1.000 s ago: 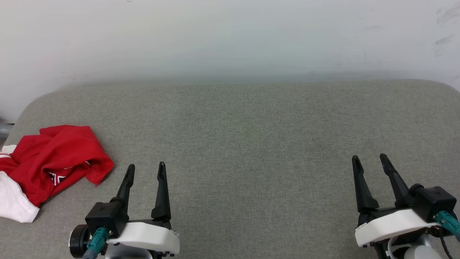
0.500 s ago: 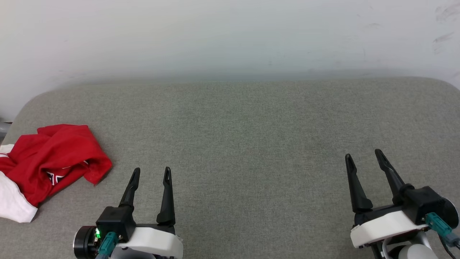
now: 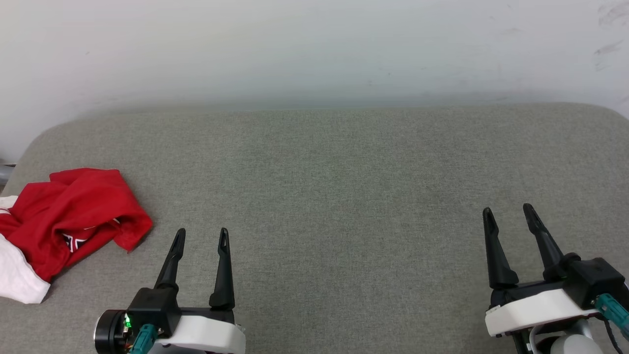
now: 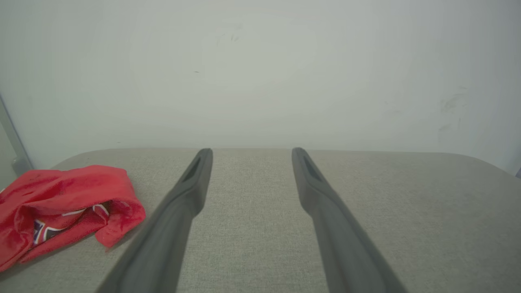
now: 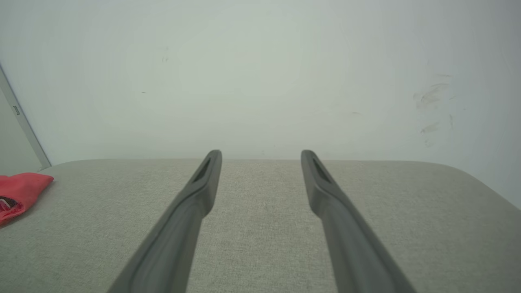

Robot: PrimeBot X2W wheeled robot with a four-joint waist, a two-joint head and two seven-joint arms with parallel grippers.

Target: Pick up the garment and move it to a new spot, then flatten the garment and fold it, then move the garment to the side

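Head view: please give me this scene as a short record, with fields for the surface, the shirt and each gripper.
surface: grey fabric with rounded corners, against a pale wall
shirt: red with a white sleeve, crumpled in a heap at the left edge
shirt state: not flattened, not folded, not held
left gripper: open, empty, near the shirt but apart from it
right gripper: open, empty, at the lower right, far from the shirt
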